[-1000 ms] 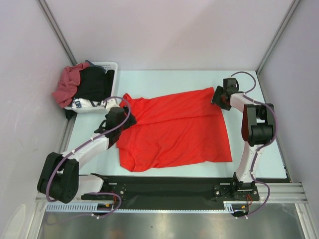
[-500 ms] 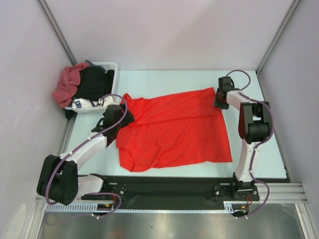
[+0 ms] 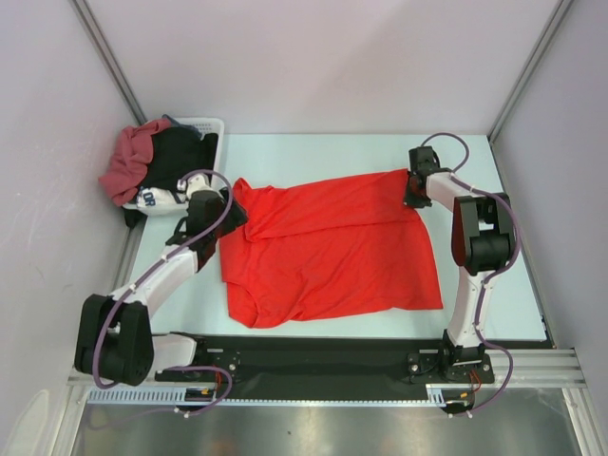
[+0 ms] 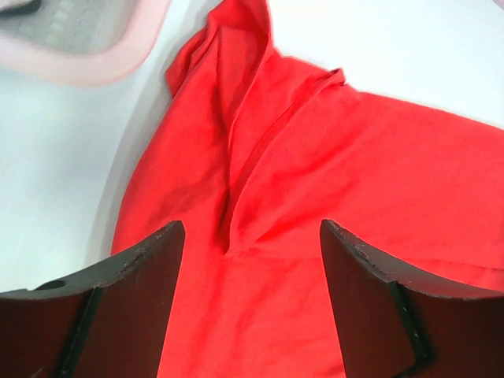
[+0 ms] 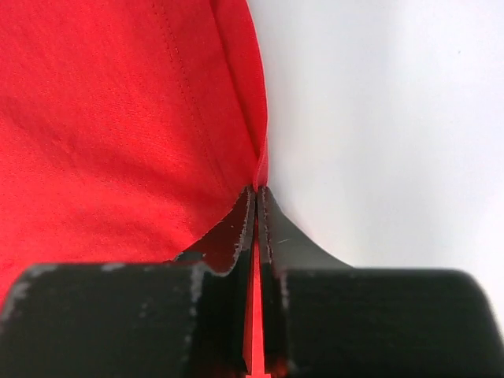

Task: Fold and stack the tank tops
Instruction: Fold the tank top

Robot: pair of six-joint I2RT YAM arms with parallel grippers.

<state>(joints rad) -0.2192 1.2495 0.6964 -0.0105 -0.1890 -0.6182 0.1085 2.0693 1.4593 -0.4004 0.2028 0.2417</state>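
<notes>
A bright red tank top (image 3: pixel 328 247) lies spread on the pale table, its straps toward the left. My right gripper (image 3: pixel 409 189) is shut on the top's far right corner; in the right wrist view a thin edge of red cloth (image 5: pixel 257 169) runs between the closed fingers. My left gripper (image 3: pixel 228 211) is open over the strap end, its two dark fingers (image 4: pixel 138 268) straddling the neckline fold (image 4: pixel 236 197) without holding it. A darker maroon tank top (image 3: pixel 128 157) hangs over the left rim of the basket.
A white basket (image 3: pixel 207 126) at the back left holds black garments (image 3: pixel 180 160) and a white cloth with dark lettering (image 3: pixel 157 198). A black strip (image 3: pixel 313 351) runs along the near table edge. Walls and frame posts enclose the table on three sides.
The right gripper has closed on the red top's far right corner. The left gripper has moved up and back toward the strap end, staying open.
</notes>
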